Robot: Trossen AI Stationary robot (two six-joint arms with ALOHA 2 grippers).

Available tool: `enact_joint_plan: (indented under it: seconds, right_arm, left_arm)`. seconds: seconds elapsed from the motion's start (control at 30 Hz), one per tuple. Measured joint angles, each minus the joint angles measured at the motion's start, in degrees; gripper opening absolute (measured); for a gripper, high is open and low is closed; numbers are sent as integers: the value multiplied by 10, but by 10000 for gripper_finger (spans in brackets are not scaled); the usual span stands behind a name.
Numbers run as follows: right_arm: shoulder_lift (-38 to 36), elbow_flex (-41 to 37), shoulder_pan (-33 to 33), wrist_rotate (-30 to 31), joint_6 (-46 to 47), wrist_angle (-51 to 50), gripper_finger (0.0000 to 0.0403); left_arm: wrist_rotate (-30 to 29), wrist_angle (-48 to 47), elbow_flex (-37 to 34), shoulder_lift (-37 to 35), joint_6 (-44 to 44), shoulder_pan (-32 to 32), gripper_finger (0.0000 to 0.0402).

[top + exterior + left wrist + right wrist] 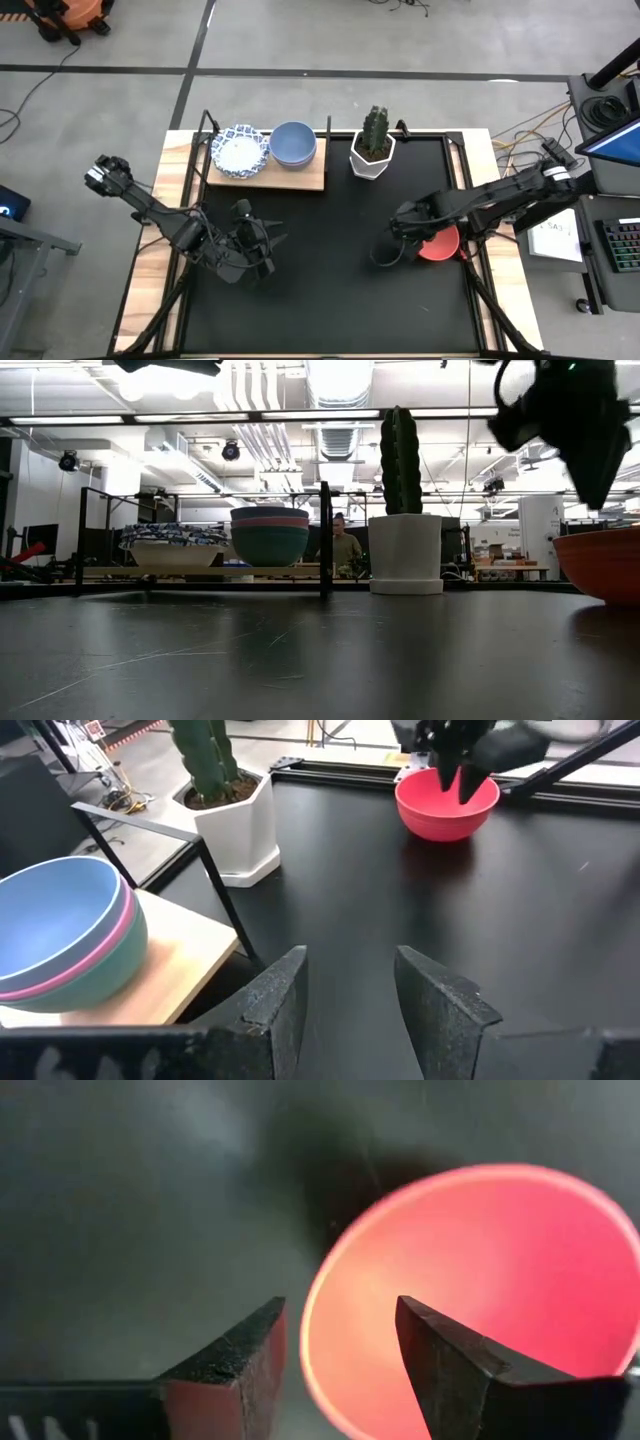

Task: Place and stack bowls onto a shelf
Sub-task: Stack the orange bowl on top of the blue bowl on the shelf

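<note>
High view: red bowl (440, 245) on the counter (330, 290), right side, well apart from the shelf (300, 178); right gripper (392, 250) at its rim. Left gripper (262, 250) waits.

Left wrist view: own fingers (285, 1000) parted, empty.

Right wrist view: fingers (240, 1355) released, straddling the near rim. Bowl upright, mouth up; round, no long axis. Risk: a thin rim pinch could tip or skid it.

Robotics lab in an open industrial hall: exposed ceiling ducts (335, 400) and strip lights, concrete floor (300, 40) with taped lines, cables, monitor (615, 140) and keyboard (622, 245) beside the table (330, 290)
</note>
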Motion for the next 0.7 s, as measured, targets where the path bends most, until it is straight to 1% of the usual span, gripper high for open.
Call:
enact_joint_plan:
  seconds: [0.07,0.27,0.4,0.57,0.63,0.7]
  right_arm:
    - [22,0,0,13,-14,4,171]
    - [85,0,0,26,-39,20,134]
    - [117,0,0,28,-44,21,98]
    - [129,0,0,25,-55,21,21]
    - [124,0,0,18,-59,22,15]
    - [115,2,0,-11,-62,20,13]
  left_arm:
    - [0,0,-1,0,-1,-1,134]
    - [0,0,-3,0,-5,-2,134]
    - [0,0,-3,0,-5,-2,134]
    - [0,0,-6,0,-8,-2,134]
    - [0,0,-8,0,-9,-2,134]
    - [0,0,-10,0,-10,-2,134]
